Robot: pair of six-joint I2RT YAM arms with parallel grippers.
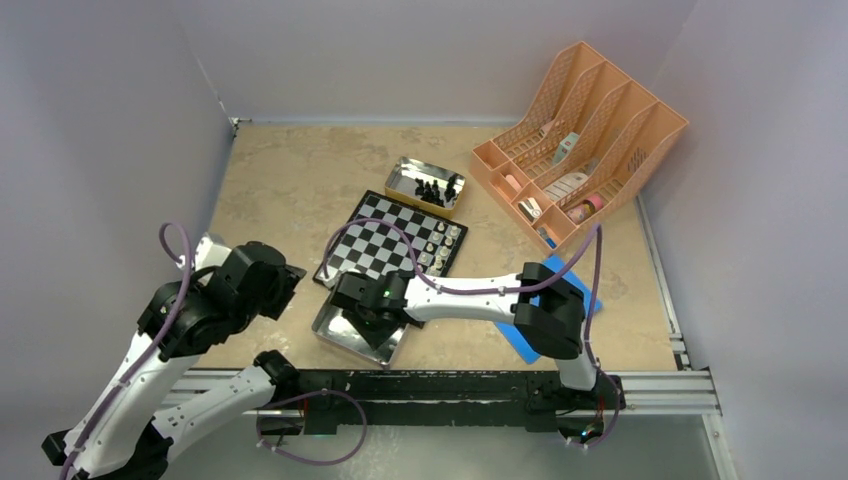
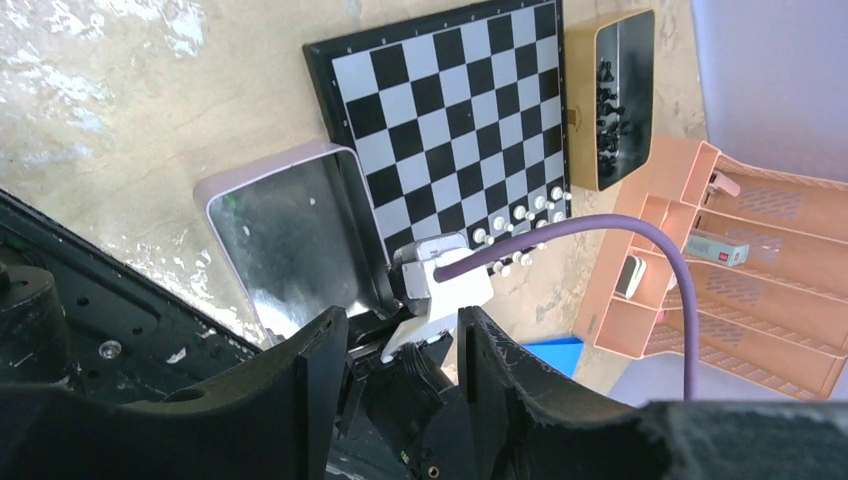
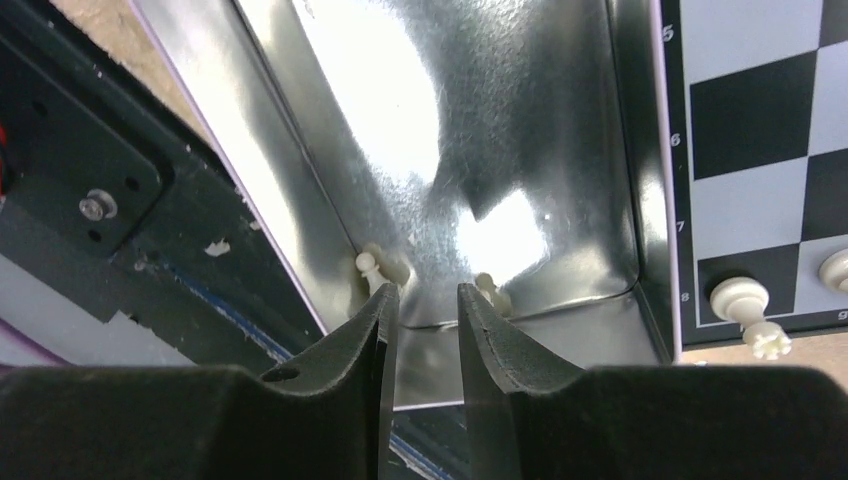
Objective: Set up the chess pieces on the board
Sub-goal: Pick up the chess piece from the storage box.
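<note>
- We find the right pincer [image 3: 424,300] lowered into the near tin [image 3: 560,130], at its right end. Its jaws are parted and empty.
- Two cream pieces rest against that end wall. One cream piece [image 3: 368,265] sits in the near corner, just outside the nearer finger. The other cream piece [image 3: 487,288] is at the tip of the farther finger and partly hidden by it.
- Neither piece lies between the fingers. In our judgement the pincer must shift sideways to centre on one.
- The corner piece's long axis seems to run along the pincer's reach. We cannot tell whether it stands or leans.
- The left pincer [image 2: 402,335] hangs released, holding nothing, well left of the tin. The right arm is plainly nearer.
- The board [image 1: 385,240] lies on the worktop [image 1: 280,170], just beyond the near tin.
- Count: one board and two tins. There are two cream pieces in the near tin and several black pieces [image 1: 432,188] in the far tin [image 1: 405,168]. The board's cream pieces [image 1: 443,245], ranked along its right edge, are too small to count.
</note>
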